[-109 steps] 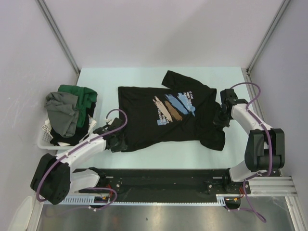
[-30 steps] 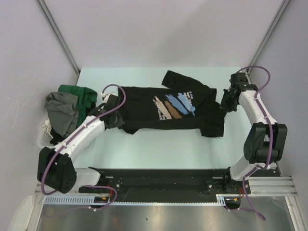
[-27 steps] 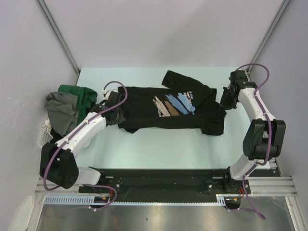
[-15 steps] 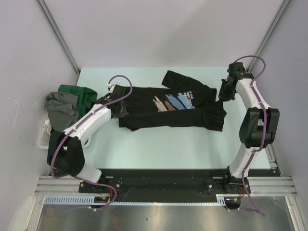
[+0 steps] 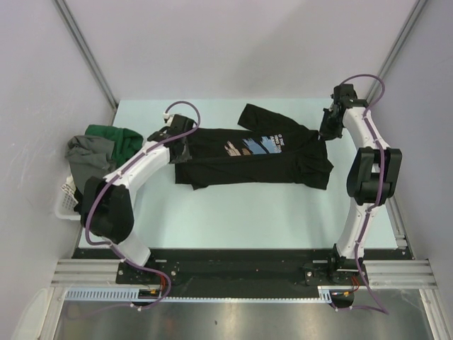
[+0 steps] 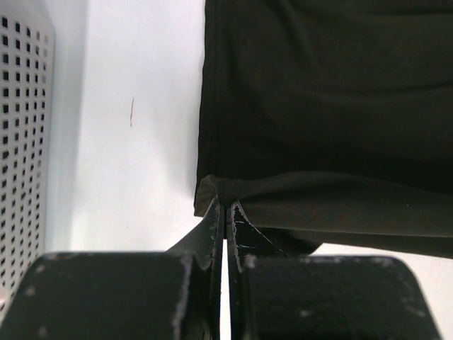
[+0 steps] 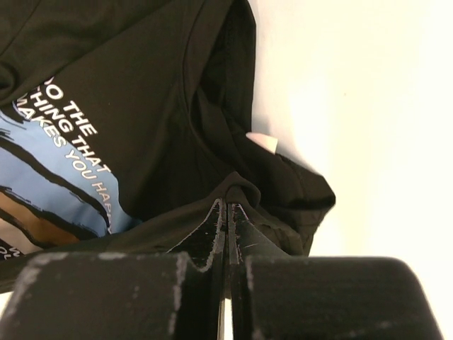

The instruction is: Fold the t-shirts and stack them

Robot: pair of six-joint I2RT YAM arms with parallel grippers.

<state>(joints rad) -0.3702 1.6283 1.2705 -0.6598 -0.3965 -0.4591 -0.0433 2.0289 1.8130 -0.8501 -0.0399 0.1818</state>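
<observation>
A black t-shirt (image 5: 248, 159) with a blue, brown and white chest print (image 5: 256, 144) lies across the middle of the table, its near half doubled back over the far half. At the shirt's left end, my left gripper (image 5: 182, 141) is shut on a pinch of black hem (image 6: 225, 205). My right gripper (image 5: 326, 132) is shut on a fold of the same shirt (image 7: 228, 202) at its right end, beside the print (image 7: 49, 156). More t-shirts, a dark green one (image 5: 119, 140) and a grey one (image 5: 86, 161), are heaped in the basket.
A white slatted plastic basket (image 5: 65, 204) stands at the table's left edge, its perforated wall (image 6: 25, 142) close to my left gripper. Pale walls and metal posts close off the back and sides. A small white tag (image 7: 263, 142) shows at the shirt's collar.
Both grippers have moved away from the arm bases towards the back, carrying the shirt's near edge over the rest. The shirt is now a narrower band and the print is partly covered.
</observation>
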